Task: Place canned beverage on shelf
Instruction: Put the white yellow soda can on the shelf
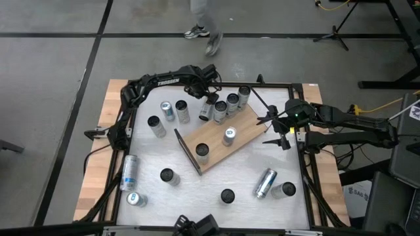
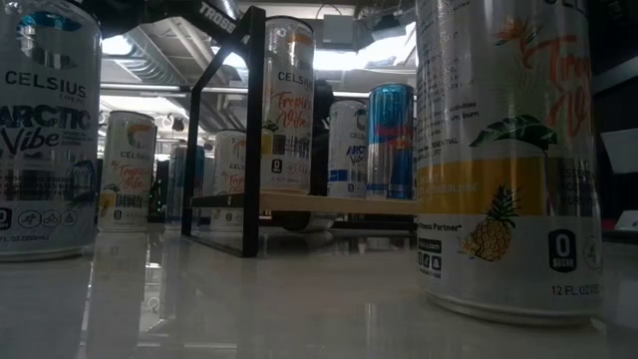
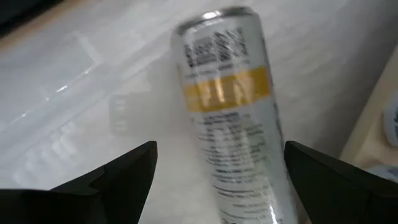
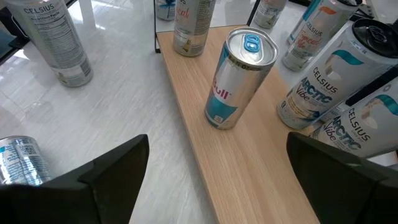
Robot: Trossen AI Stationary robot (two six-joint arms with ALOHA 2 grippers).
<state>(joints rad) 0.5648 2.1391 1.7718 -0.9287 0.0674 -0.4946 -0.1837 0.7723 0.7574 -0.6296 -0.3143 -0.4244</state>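
A white can with a yellow band (image 3: 230, 106) lies on its side on the white table just off the far edge of the shelf (image 1: 246, 128), a light-brown board with a dark panel (image 1: 187, 152) at one short end. My left gripper (image 3: 219, 149) hangs over this can (image 1: 205, 113), pointing steeply down. It is open, one finger on either side, and neither finger touches the can. Several cans stand on the shelf, among them a blue-and-silver one (image 4: 239, 78) and a dark-topped one (image 1: 202, 151). My right gripper (image 4: 217, 140) waits open above the shelf's right end (image 1: 275, 124).
Three cans (image 1: 232, 101) crowd the shelf's far edge right beside the left gripper. More cans stand at the far left (image 1: 167, 110) and along the near side (image 1: 227, 195). Two more lie on their sides (image 1: 266, 182) (image 1: 129, 172). A person's feet (image 1: 207, 33) show beyond the table.
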